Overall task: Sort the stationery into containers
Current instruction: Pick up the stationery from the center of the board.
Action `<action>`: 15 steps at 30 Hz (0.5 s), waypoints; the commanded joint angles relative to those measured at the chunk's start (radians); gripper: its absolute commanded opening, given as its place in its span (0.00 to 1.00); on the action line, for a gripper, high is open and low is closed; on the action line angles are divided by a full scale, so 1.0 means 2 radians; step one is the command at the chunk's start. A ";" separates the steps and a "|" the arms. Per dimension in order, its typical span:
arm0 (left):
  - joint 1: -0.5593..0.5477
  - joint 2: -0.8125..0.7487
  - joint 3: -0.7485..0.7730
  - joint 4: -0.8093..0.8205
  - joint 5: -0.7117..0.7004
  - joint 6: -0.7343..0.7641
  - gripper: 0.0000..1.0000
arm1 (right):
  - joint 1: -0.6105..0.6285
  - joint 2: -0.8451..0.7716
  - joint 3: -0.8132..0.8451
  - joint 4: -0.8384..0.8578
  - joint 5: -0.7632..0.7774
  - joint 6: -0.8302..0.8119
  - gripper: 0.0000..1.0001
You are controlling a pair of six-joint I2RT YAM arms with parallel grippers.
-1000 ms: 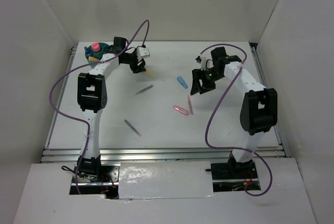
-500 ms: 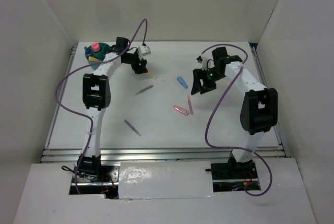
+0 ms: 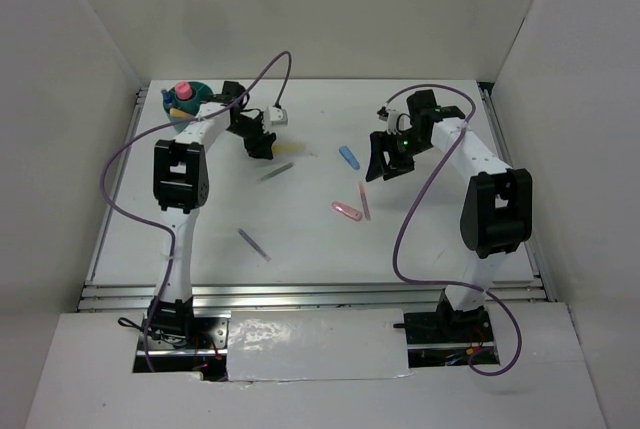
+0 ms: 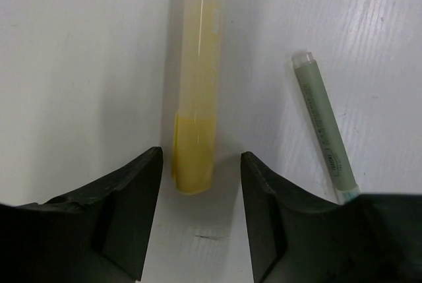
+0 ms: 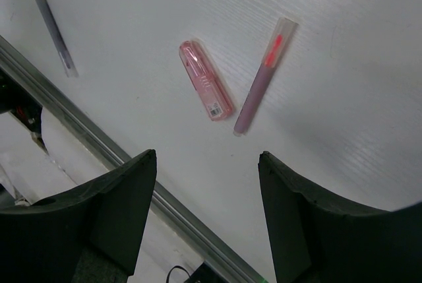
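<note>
The teal tub (image 3: 190, 99) sits in the far left corner of the surface (image 3: 320, 249), with something pink and something yellow poking out of it. Only the overhead view shows it.

My left pincer (image 4: 200, 164) hangs low just right of the tub, jaws spread wide and gripping nothing. The darker end of the yellow highlighter (image 4: 196, 85) lies between my fingertips, with a gap on each side. It carries no print I can see. Just right of it lies a grey-green pen (image 4: 324, 125) with tiny lettering along the barrel, too small to read.

The purple pen (image 3: 253, 243) lies alone towards the near edge. My right wrist camera shows it close to the metal rail (image 5: 99, 144) there.

Near the middle, the pink clip (image 5: 206, 90) has a small printed label at one end that I cannot read. The pink pen (image 5: 262, 77) lies just beside it, not touching. The blue piece (image 3: 348, 156) lies farther back, seen only from above.

My right pincer (image 5: 206, 164) hovers above the surface, jaws wide, empty. Open surface stretches to the right edge.
</note>
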 commanded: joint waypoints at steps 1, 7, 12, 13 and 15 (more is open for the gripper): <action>-0.003 -0.020 -0.040 0.010 -0.033 -0.011 0.62 | 0.005 -0.005 0.010 -0.006 -0.010 0.002 0.70; -0.018 -0.018 -0.033 0.041 -0.081 -0.017 0.53 | 0.004 -0.009 0.006 -0.007 -0.005 0.001 0.69; -0.037 -0.032 -0.060 0.068 -0.124 -0.009 0.48 | 0.004 -0.009 0.007 -0.009 -0.005 0.000 0.69; -0.040 -0.032 -0.060 0.072 -0.132 -0.007 0.45 | 0.004 -0.010 0.009 -0.010 -0.006 0.000 0.69; -0.048 -0.029 -0.057 0.068 -0.147 -0.002 0.39 | 0.004 -0.012 0.011 -0.011 -0.006 0.000 0.69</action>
